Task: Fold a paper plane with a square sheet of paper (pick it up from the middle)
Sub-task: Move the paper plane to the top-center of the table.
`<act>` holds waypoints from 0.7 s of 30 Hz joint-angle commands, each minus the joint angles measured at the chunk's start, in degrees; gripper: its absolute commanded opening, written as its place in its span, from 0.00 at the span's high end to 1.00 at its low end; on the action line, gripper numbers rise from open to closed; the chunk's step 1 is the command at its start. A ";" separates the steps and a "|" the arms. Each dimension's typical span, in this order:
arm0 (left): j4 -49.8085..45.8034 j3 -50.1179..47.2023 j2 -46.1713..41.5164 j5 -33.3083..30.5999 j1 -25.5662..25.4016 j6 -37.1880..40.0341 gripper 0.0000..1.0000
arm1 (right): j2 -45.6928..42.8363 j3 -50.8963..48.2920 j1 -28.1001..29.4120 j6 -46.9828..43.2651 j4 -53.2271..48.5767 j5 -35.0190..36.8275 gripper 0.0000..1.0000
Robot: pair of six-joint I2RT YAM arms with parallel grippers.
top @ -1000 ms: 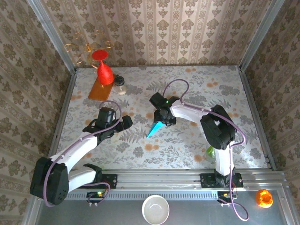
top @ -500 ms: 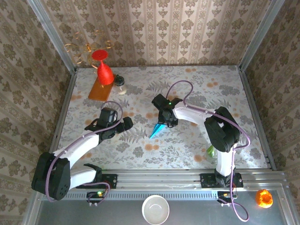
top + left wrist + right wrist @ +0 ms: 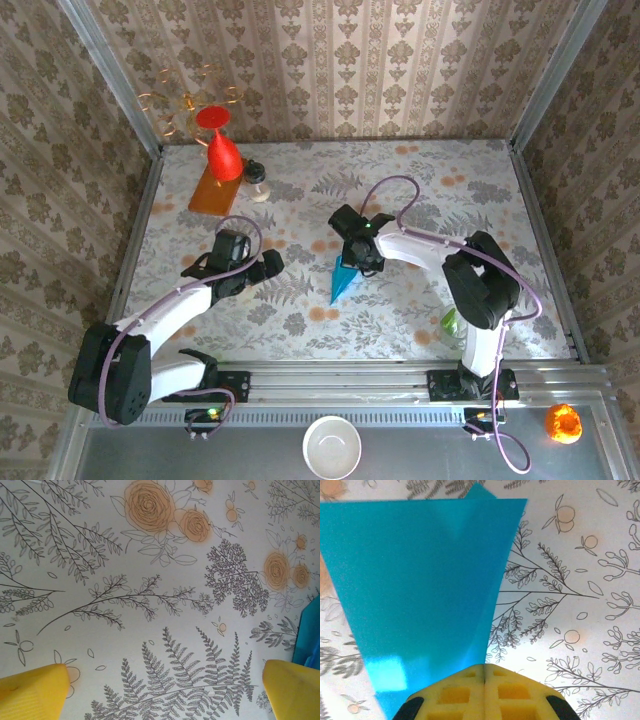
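pinch on paper plane (image 3: 343, 282), mid-table
right gripper (image 3: 485, 672) clamped on it, nose toward the near edge; left gripper (image 3: 162, 687) gaping wide just beside. folding looks done; next: lift without crushing creases.

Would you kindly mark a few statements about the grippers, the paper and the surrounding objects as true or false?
1. The right gripper is shut on the paper plane. True.
2. The left gripper also clamps the plane. False: it is open, apart from the plane, over the table.
3. The red vase stands on the orange board. True.
4. The white bowl sits beside the plane. False: it sits off the table, nearer than the arm bases.
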 commanded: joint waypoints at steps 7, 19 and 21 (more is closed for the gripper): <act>1.77 -0.32 -3.07 3.62 1.90 -0.91 0.00 | -6.92 -1.61 -3.04 -13.26 13.15 -11.07 1.00; 8.84 1.24 0.65 8.04 -1.71 -0.98 0.03 | -3.06 -14.45 -8.20 -7.74 44.26 -42.87 1.00; 9.64 2.14 3.25 7.68 -3.12 -1.91 0.05 | -1.28 -15.88 -9.18 -6.71 46.70 -44.18 1.00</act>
